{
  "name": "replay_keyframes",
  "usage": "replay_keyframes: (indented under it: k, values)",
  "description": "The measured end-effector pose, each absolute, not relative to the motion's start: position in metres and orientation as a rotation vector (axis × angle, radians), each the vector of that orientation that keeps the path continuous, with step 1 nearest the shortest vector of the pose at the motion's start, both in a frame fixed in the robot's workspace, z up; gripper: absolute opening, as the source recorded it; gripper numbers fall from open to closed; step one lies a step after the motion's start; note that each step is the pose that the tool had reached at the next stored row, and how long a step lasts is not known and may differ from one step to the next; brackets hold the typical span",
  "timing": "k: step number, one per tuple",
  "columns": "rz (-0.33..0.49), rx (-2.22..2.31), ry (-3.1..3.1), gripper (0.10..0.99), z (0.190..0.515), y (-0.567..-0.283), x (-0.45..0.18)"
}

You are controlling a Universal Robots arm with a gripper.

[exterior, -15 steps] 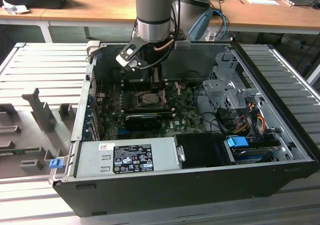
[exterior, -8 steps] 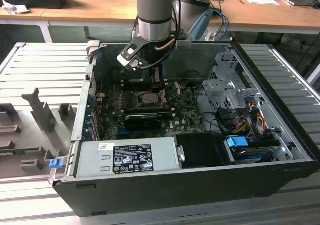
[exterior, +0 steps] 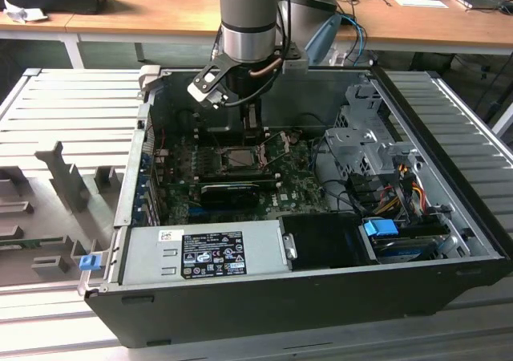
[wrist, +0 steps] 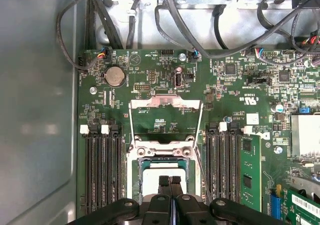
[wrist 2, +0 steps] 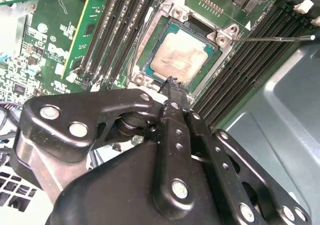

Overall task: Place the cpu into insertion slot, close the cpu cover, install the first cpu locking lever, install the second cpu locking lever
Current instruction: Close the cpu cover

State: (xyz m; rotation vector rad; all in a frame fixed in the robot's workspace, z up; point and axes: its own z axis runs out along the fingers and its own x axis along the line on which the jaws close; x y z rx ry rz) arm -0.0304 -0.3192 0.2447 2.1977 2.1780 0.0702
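In first wrist view, cpu cover seemingly open.

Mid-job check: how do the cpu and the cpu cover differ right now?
The cpu is a solid pale plate; the cpu cover is an open frame with green board showing through its middle. The cpu lies seated in the insertion slot; the cpu cover is hinged open, beside the slot and not over the cpu. Both are square, metallic and roughly socket-sized.

the cpu is seen faced in pale grey-beige. the circuit board is coloured green, and the gripper black.
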Motion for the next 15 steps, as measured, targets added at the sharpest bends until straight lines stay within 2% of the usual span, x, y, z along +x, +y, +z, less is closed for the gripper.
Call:
replay_keyframes:
  k: [15]
  values:
    - [0.07,2.198,2.178,0.106,0.2452,-0.3192,-0.0196]
